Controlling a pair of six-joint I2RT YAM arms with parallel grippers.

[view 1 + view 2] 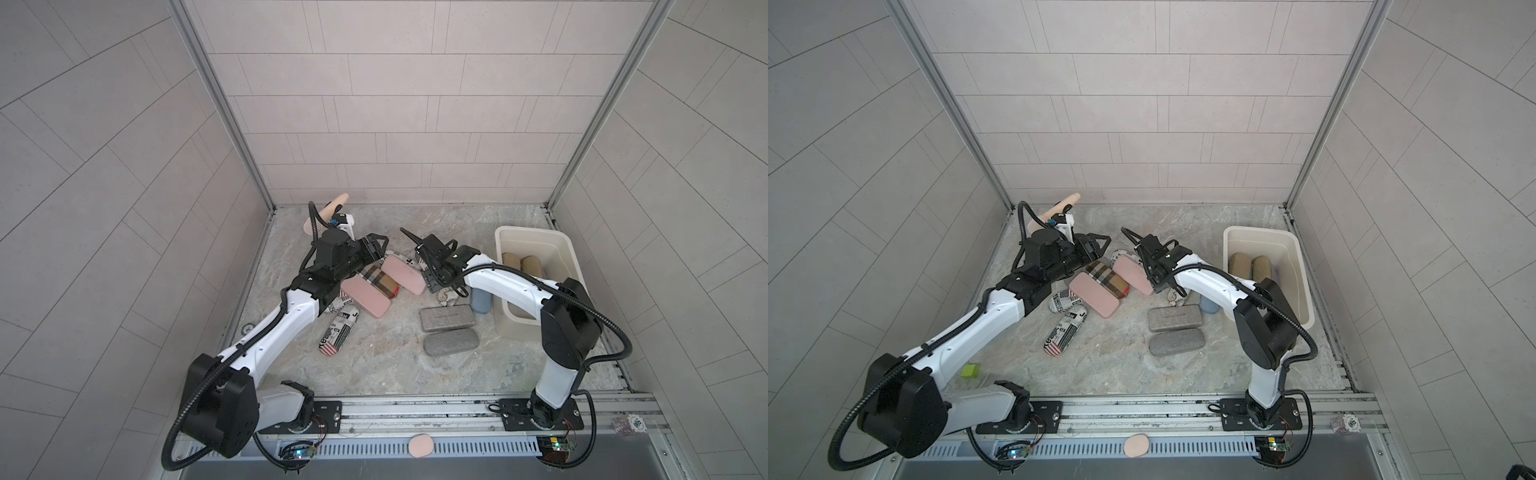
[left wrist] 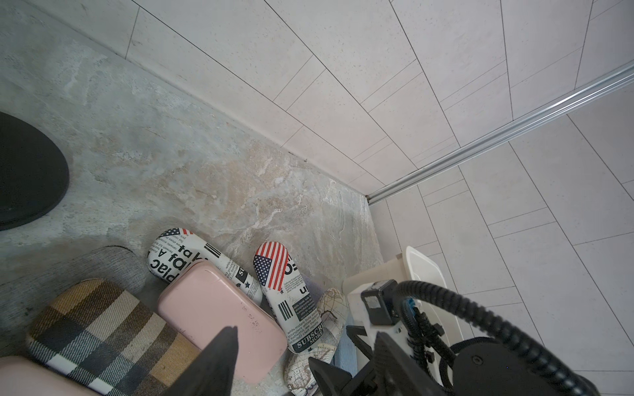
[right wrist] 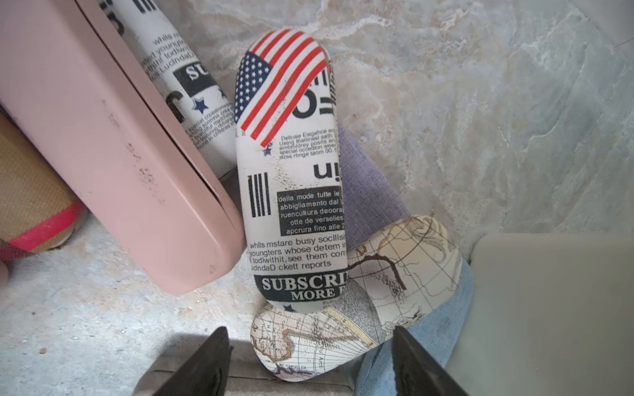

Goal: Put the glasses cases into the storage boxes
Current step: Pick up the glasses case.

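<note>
Looking at both top views first: cream-white plastic tub w/ rounded corners [image 1: 532, 229] sits far right on the marble-look tabletop [image 1: 395, 374], w/ two tan rounded cases [image 1: 512, 261] lying inside. Heaped on the tabletop btw the arms: pink hard cases [image 1: 368, 299], beige plaid case [image 1: 380, 280], newspaper-print cases [image 1: 338, 332]. Two grey felt cases [image 1: 446, 318] lie side by side nearer the front. Left gripper [image 1: 380, 248] hangs over the heap's far edge, claw apart, nothing in it. Right gripper [image 1: 445, 291] points down just beside the tub.

Left wrist view: black finger [image 2: 219, 360] above the plaid and a pink one, not touching afaict.

Right wrist view: right claw spread wide, its fingers [image 3: 206, 363] either side of a cream map-print case [image 3: 343, 325], not clamped on it afaict. Flag-end newsprint case [image 3: 291, 205] lies on top of the map one. A lavender fabric case [image 3: 368, 192] and a light blue case [image 3: 432, 329] are underneath, tub wall right next to them.
</note>
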